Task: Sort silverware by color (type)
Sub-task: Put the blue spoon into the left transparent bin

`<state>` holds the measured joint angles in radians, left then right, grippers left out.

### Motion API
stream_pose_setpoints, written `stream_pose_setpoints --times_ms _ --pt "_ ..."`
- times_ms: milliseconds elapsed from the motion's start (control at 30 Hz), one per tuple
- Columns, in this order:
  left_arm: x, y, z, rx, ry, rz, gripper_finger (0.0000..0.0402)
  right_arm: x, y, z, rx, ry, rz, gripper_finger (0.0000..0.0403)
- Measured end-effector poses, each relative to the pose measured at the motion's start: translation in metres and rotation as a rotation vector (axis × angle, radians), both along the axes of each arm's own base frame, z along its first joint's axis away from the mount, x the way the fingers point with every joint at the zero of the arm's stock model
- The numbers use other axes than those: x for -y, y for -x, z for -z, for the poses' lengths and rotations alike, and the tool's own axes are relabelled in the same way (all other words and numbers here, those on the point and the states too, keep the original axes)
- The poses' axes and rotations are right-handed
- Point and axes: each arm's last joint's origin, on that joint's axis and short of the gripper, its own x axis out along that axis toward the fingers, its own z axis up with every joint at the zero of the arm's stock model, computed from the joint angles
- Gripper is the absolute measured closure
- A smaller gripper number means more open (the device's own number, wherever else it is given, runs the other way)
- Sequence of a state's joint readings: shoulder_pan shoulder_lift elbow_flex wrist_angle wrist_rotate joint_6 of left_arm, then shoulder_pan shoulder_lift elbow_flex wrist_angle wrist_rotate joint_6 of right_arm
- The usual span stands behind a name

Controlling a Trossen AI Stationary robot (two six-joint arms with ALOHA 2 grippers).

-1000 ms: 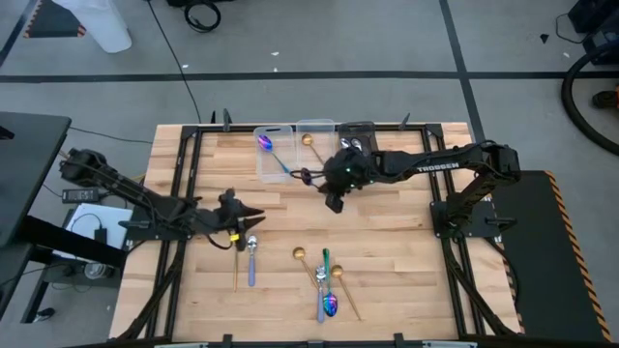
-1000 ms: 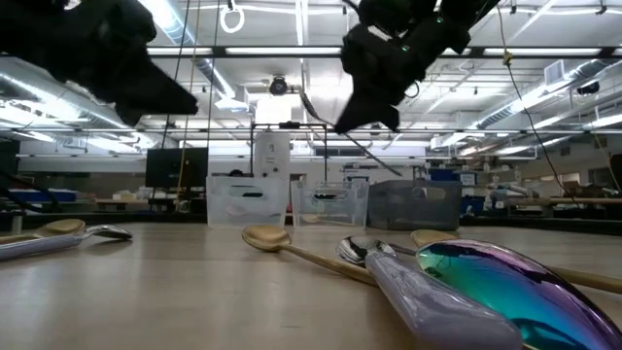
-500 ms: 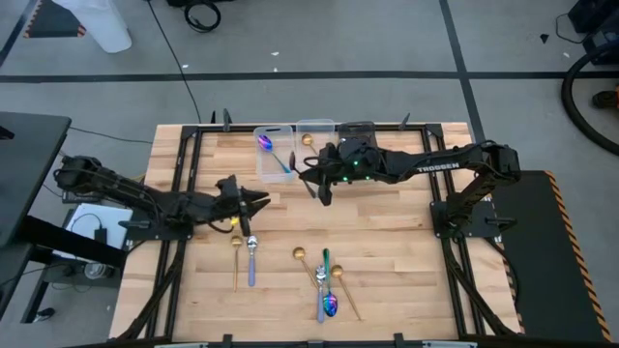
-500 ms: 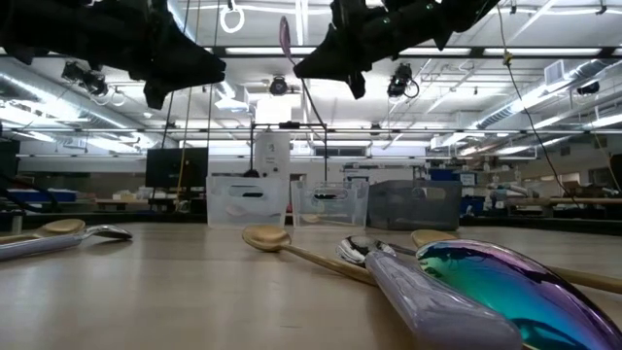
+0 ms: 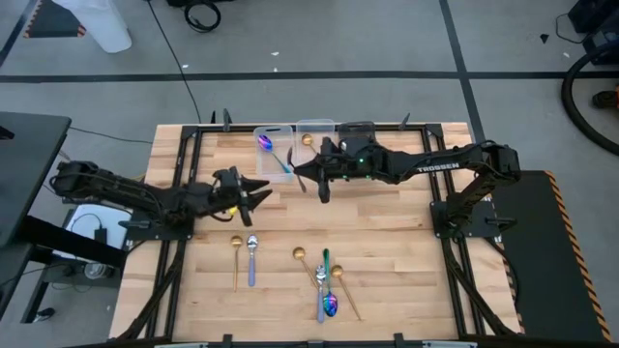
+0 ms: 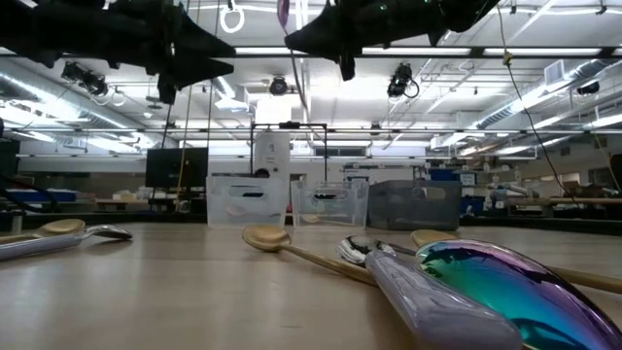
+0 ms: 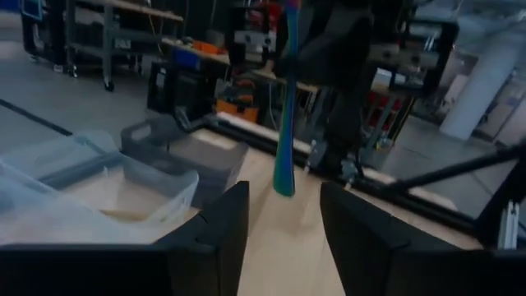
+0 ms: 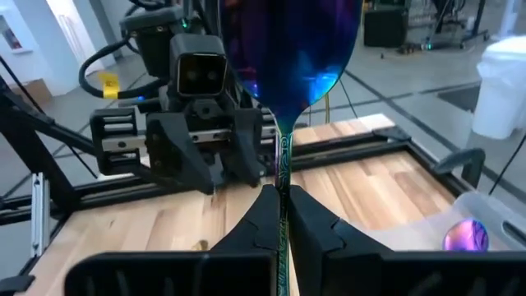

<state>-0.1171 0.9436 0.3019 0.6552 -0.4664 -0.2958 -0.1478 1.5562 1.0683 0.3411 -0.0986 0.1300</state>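
**Right arm holds blue spoon above table; left arm faces it**

Right end effector (image 5: 321, 176) is raised over the far middle of the table (image 5: 387, 242), fingers pinched on the teal handle of an iridescent blue-purple spoon (image 8: 297, 49). In the right wrist view the bowl stands beyond the fingertips and the handle runs back between them. From the left wrist view the same spoon (image 7: 285, 123) hangs handle-down under the right arm, clear of the wood.

Left end effector (image 5: 259, 192) hovers left of centre, pointed toward the right one, near but apart. Its fingers (image 7: 218, 234) are spread with bare table showing between them; nothing held.

Three bins sit in a row at the far edge. The left clear bin (image 5: 273, 155) has a blue spoon in it (image 5: 265, 144); the middle clear bin (image 5: 315, 130) has a gold piece (image 5: 308, 140); the dark grey bin (image 5: 360, 129) is partly under the right arm, contents not readable.

Loose on the near table: a gold spoon (image 5: 236, 259) and silver spoon (image 5: 251, 259) side by side at left; to their right a crossed cluster of gold, silver, and a green-handled blue spoon (image 5: 331, 306).
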Motion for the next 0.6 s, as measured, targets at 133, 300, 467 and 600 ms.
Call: stream_pose_setpoints --times_ms 133,300,467,600 --pt "-0.002 0.000 -0.009 0.076 -0.045 -0.013 0.0237 0.000 0.000 -0.003 0.026 0.021 -0.002 0.0386" --pt "0.000 -0.009 -0.024 0.077 -0.097 -0.014 0.0237 0.000 0.000 -0.003 0.027 0.034 -0.004 0.0386" --pt "0.002 -0.024 -0.036 -0.007 -0.120 -0.010 0.0237 0.001 0.000 -0.003 0.023 0.050 -0.008 0.0386" --pt "0.002 -0.035 -0.040 -0.018 -0.117 -0.010 0.0237 0.001 0.000 -0.003 0.023 0.070 -0.017 0.0386"
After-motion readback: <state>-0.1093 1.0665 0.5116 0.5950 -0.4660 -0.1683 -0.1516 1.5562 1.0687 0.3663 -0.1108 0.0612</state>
